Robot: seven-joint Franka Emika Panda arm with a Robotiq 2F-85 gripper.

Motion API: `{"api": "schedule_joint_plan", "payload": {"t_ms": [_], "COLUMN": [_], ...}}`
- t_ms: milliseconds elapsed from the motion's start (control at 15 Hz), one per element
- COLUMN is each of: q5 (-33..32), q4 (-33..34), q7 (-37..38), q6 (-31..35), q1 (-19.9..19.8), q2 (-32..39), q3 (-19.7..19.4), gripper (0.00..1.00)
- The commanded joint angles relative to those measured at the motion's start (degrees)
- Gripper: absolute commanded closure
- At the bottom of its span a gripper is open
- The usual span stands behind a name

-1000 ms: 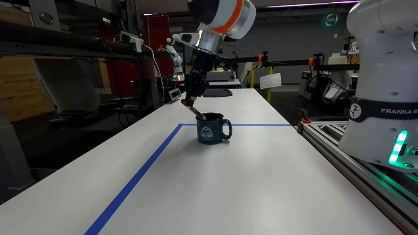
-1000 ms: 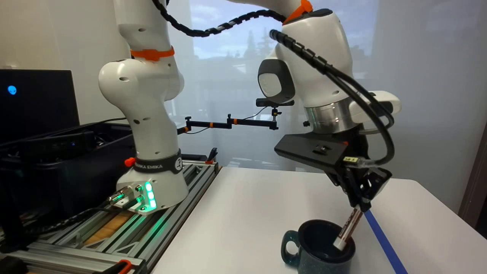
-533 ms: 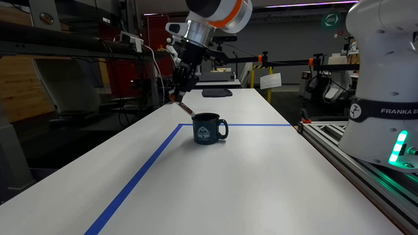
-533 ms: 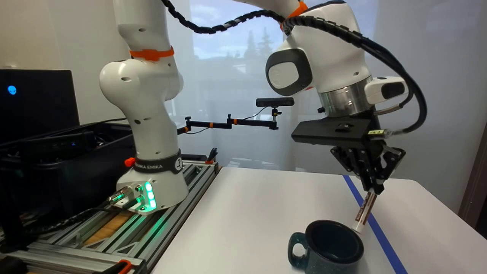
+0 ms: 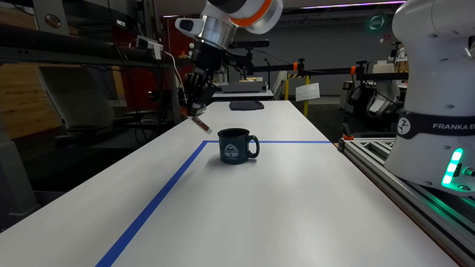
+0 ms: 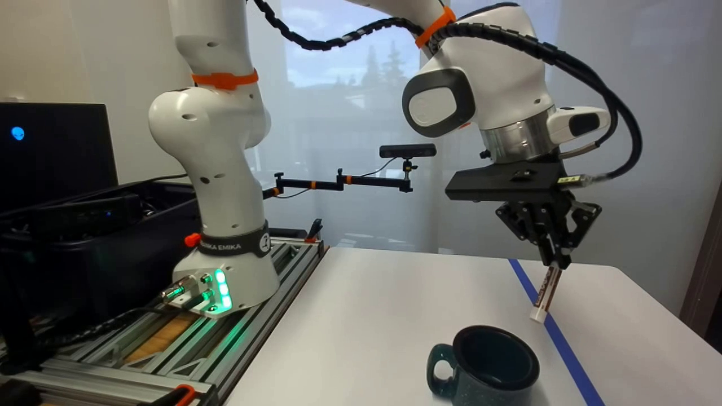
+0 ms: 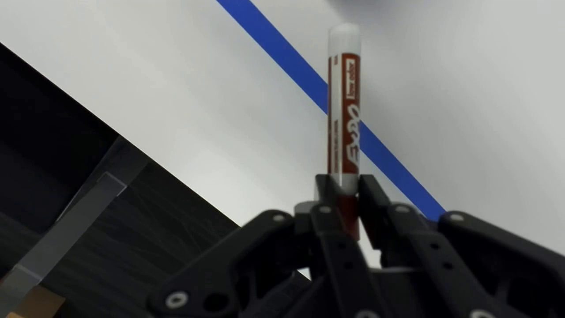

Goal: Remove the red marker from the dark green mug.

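as marker (image 7: 344, 115) hangs, table (image 5: 267, 207) gleams; window (image 6: 361, 73) beyond.

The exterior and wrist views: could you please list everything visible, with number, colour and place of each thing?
Table: 1, white, in all views
Mug: 1, dark green, upright on the table
Marker: 1, red and white, held tilted, apart from the mug
Blue tape: 2 lines, blue, meeting at a corner on the table
Flat object: 1, black, at the table's far end
Paper: 1, white, beyond the table
Chairs: at least 2, grey, in background
Logo panel: 1, black, left edge of an exterior view
Background equipment: count unclear, mixed colours, behind the table
Arm: 1, white, mounted beside the table
Hand: 1, black, above the table, shut on the marker
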Motion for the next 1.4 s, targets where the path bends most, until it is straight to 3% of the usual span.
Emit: {"api": "schedule_joint_plan", "payload": {"t_ms": [0,467,1333], "q5": [9.1,29.0,51.4], "q4": [0.4,1.4,7.5], "q7": [-5.3,-18.7,-34.4], "q6": [1.3,2.4,5.2], "q1": [1.1,0.7,-1.9], "q2": [1.0,5.5,15.4], "q3": [2.5,7.0,8.4], "gripper": [0.95,0.95,0.95]}}
